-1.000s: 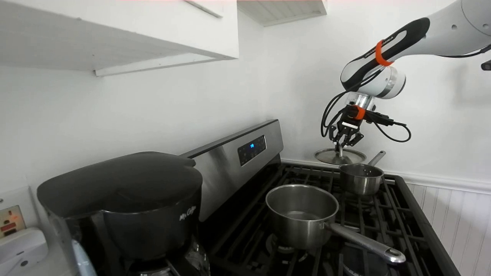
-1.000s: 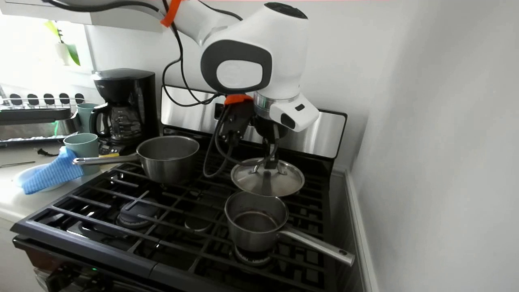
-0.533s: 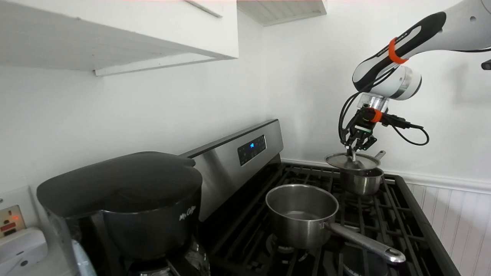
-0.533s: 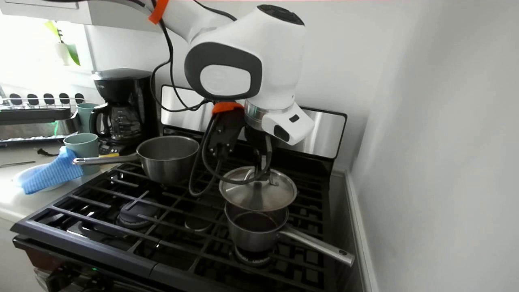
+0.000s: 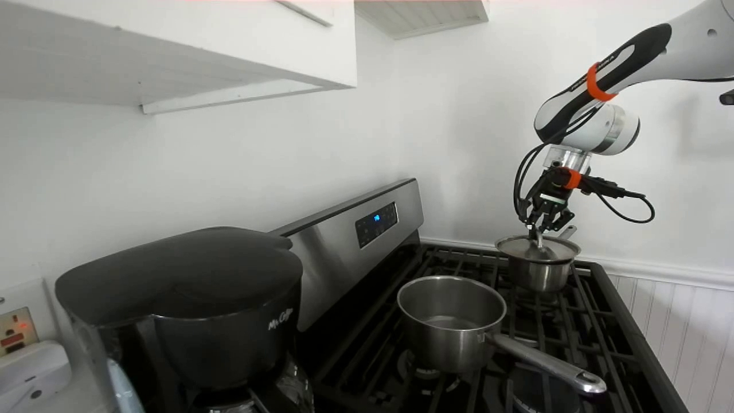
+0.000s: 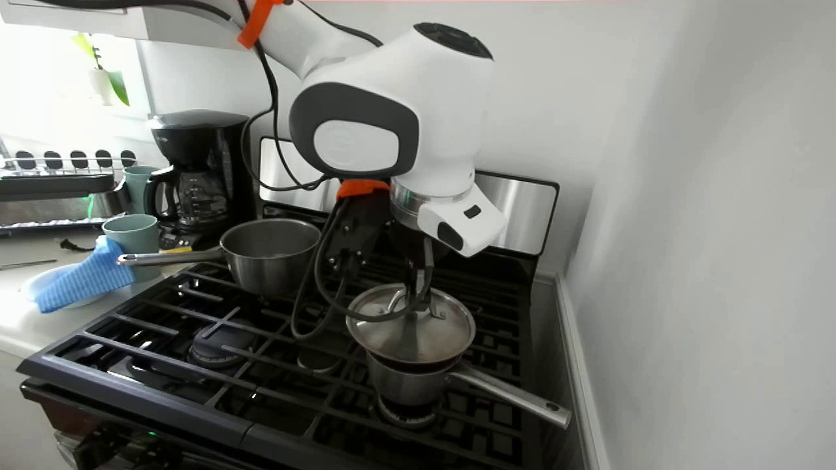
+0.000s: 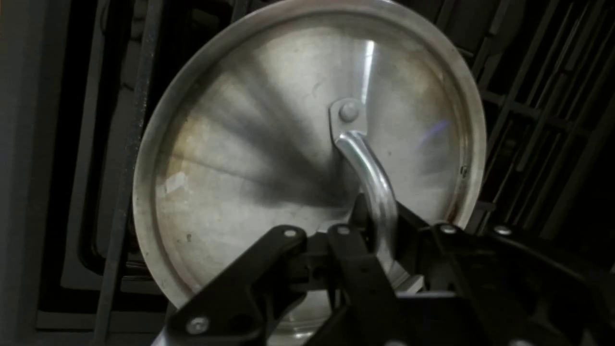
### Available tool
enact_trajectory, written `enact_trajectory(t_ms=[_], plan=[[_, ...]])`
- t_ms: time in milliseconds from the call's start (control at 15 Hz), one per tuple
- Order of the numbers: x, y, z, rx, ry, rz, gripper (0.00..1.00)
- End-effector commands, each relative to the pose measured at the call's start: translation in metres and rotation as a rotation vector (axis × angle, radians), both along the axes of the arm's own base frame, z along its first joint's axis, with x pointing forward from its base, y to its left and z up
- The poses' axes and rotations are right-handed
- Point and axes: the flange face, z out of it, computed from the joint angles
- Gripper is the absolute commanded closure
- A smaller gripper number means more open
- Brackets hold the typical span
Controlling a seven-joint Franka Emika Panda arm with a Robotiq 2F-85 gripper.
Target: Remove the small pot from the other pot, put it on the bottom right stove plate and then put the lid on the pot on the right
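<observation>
The small steel pot (image 5: 539,276) (image 6: 401,385) stands on the front right burner, its handle pointing right in an exterior view. My gripper (image 5: 538,229) (image 7: 379,216) is shut on the arched handle (image 7: 377,187) of the steel lid (image 5: 512,246) (image 6: 379,329) (image 7: 230,144). The lid is over the small pot's mouth, slightly off centre and tilted. A dark gap shows under part of its edge; I cannot tell whether it touches the rim. The larger pot (image 5: 450,344) (image 6: 271,271) stands uncovered at the back left burner.
The stove's back panel (image 5: 367,229) rises behind the burners. A black coffee maker (image 5: 183,298) (image 6: 202,163) stands on the counter left of the stove. A wall (image 6: 686,261) is close to the stove's right side. A blue cloth (image 6: 88,277) hangs over a bowl.
My gripper has carried the lid forward and down, from behind the small pot to over its mouth. Both pots have stayed in place.
</observation>
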Motion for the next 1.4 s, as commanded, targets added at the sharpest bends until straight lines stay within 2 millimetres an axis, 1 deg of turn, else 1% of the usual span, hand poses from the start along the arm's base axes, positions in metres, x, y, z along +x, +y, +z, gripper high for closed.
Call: enact_trajectory(t_ms=[0, 333, 1000, 1267, 1333], plan=[[-0.009, -0.001, 0.002, 0.012, -0.025, -0.021, 0.98], [-0.012, -0.007, -0.002, 0.009, -0.023, -0.039, 0.98], [-0.018, -0.017, -0.016, 0.01, -0.024, -0.071, 0.98], [-0.018, -0.018, -0.019, 0.017, -0.026, -0.077, 0.96], [-0.018, -0.017, -0.019, 0.017, -0.023, -0.075, 0.65]])
